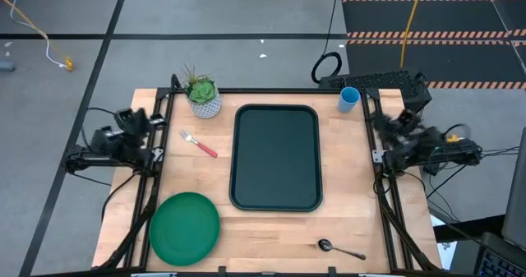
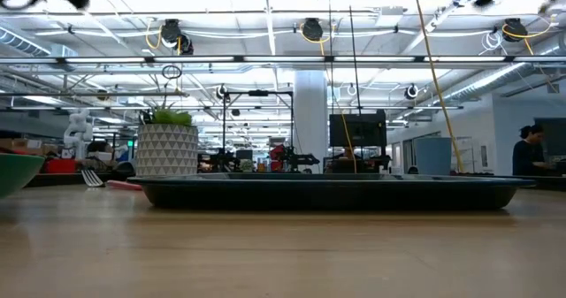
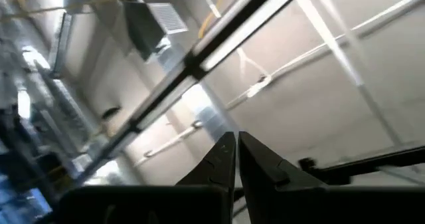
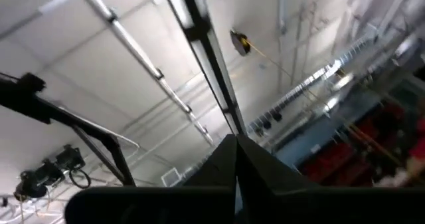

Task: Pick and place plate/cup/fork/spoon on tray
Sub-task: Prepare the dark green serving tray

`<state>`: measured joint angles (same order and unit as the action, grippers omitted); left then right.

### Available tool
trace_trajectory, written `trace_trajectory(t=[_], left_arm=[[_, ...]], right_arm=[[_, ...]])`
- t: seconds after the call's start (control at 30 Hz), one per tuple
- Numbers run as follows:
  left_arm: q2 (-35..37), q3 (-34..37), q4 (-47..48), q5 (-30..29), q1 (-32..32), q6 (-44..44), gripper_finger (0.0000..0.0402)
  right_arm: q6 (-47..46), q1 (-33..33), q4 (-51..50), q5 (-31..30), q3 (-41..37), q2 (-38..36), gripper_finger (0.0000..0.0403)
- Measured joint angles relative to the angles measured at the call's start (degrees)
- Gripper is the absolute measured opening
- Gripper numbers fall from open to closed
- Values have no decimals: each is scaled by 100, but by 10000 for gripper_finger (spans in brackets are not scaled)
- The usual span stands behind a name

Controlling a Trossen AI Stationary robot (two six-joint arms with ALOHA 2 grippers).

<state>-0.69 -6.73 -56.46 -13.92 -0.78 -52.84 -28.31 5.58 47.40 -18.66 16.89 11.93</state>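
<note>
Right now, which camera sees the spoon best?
The high view: the spoon lies fully visible on the table's near edge, right of the plate. The low view doesn't show it, and both wrist views point up at the ceiling.

One plate (image 1: 185, 227) (green), one cup (image 1: 348, 99), one tray (image 1: 276, 155).

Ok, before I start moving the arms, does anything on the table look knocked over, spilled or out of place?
Nothing stands out. The tray lies square and bare mid-table; the green plate, fork, spoon and blue cup lie apart around it, cup upright near the far edge. The plant pot stands upright. Nothing spilled.
</note>
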Motion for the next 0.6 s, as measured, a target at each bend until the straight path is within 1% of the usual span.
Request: trace_trajectory(t=[0.07,0.13,0.2,0.23,0.3,0.37,0.4,0.47,0.53,0.57,0.6], left_arm=[[-158,-578,204,154,0,77,21],[-464,-1390,741,365,0,461,21],[-974,-2436,1582,618,0,1095,21],[-1262,-2980,2094,757,0,1412,21],[-1987,-4142,3207,1067,-2,2024,21],[-2693,-5259,4525,1353,-2,2476,21],[-3074,-5797,5179,1482,-2,2646,21],[-3762,-6838,6420,1584,-4,2833,21],[-4442,-7818,7546,1586,-4,2787,21],[-4767,-8277,8034,1585,-2,2718,21],[-5070,-8680,8464,1584,-2,2706,21]], right_arm=[[488,2,-86,115,766,633,0],[988,2,-381,332,1648,1313,0],[1414,2,-1230,518,2661,1952,0],[1547,2,-1823,522,3197,2292,0],[1638,-3,-3321,474,4288,2982,0],[1579,-55,-4952,177,5425,3742,0],[1418,-114,-5696,68,5976,4107,0],[890,-311,-7336,153,7167,4866,0],[369,-611,-8699,631,8332,5618,0],[180,-773,-9189,1091,8919,5938,0],[2,-950,-9594,1676,9479,6251,0]])
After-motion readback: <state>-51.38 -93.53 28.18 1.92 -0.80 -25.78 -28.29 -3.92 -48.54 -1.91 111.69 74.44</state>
